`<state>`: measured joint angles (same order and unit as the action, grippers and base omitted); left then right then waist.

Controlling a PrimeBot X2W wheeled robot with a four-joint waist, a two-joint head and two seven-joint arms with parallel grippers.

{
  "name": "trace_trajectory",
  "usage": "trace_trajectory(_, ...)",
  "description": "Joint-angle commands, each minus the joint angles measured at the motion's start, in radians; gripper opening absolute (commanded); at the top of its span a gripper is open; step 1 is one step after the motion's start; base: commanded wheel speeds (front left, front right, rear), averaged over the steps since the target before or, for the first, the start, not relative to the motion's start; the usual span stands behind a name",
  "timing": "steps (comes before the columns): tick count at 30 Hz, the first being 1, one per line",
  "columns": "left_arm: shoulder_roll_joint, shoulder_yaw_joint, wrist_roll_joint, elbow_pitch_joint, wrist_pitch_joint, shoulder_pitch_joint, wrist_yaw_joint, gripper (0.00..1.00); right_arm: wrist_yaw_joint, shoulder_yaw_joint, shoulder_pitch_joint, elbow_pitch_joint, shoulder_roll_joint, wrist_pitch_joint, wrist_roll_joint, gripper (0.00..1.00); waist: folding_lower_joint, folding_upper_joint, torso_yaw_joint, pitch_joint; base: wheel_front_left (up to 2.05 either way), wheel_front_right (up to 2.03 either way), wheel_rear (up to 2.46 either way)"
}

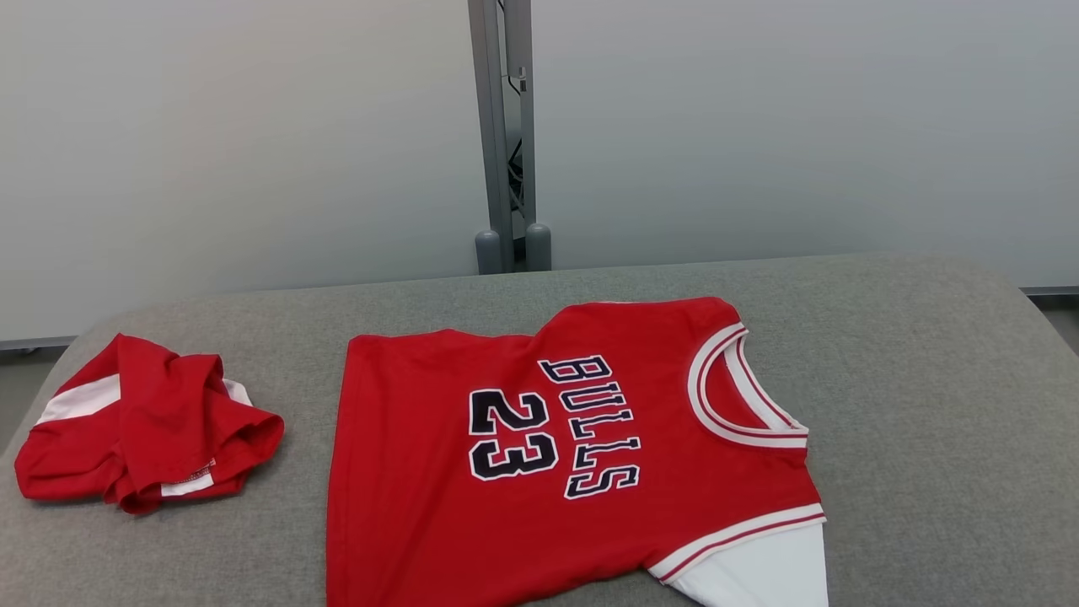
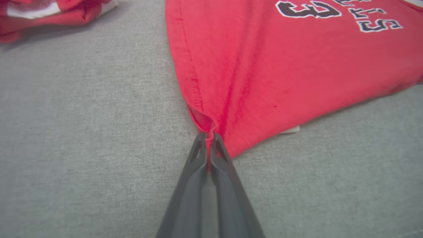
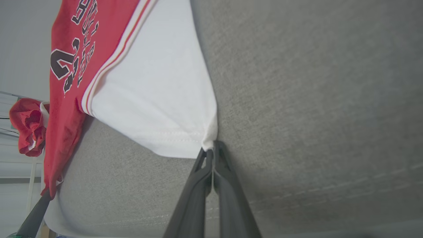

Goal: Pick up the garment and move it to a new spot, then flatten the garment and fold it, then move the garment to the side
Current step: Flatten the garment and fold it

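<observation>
Two jersey (image 1: pixel 506 472) corners are pinched on the tabletop (image 1: pixel 927 379): hem (image 2: pixel 197 107) in the left fingers (image 2: pixel 190 178), sleeve (image 3: pixel 158 99) in the right fingers (image 3: pixel 193 185). Flattening seems in hand; an even pull is needed next.

In your head view, the red fabric jersey with black "BULLS 23" lettering (image 1: pixel 421 472) runs off the bottom edge, so its near hem and the end of its white sleeve (image 1: pixel 759 573) are cut off. The small label (image 1: pixel 187 482) on the crumpled red-and-white cloth garment (image 1: pixel 143 421) is too small to read. In your left wrist view, the jersey's corner is hidden between the closed dark fingers of the left gripper (image 2: pixel 209 135), and the lettering is cropped at the top. In your right wrist view, the sleeve's corner vanishes inside the pinched right gripper (image 3: pixel 213 145).
</observation>
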<state>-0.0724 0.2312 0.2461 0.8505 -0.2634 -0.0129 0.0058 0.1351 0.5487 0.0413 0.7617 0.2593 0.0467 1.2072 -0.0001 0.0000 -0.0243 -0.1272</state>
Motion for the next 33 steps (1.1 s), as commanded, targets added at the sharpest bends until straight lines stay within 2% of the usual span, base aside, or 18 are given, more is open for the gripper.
trace_trajectory(1, -0.008, -0.008, -0.002, -0.002, 0.000, 0.010, 0.005, 0.00, -0.008, 0.014, -0.046, 0.018, 0.002, 0.027, 0.006, 0.00, 0.0001, 0.0000, -0.002, -0.001, 0.00, 0.00, 0.00)
trace_trajectory(11, -0.001, -0.041, -0.027, -0.039, 0.000, 0.018, 0.017, 0.00, -0.006, 0.003, -0.112, -0.164, 0.079, 0.196, 0.058, 0.00, 0.0001, 0.0000, -0.013, -0.004, 0.00, 0.00, 0.00)
trace_trajectory(18, 0.003, -0.053, -0.038, -0.039, 0.000, 0.022, 0.007, 0.00, -0.006, -0.026, -0.162, -0.251, 0.115, 0.276, 0.055, 0.00, 0.0001, 0.0000, -0.015, 0.005, 0.00, 0.00, 0.00)
trace_trajectory(33, -0.006, -0.083, -0.058, -0.014, 0.000, 0.044, -0.012, 0.00, -0.005, -0.142, -0.226, -0.324, 0.102, 0.352, -0.021, 0.00, 0.0001, 0.0000, -0.004, 0.003, 0.00, 0.00, 0.00)
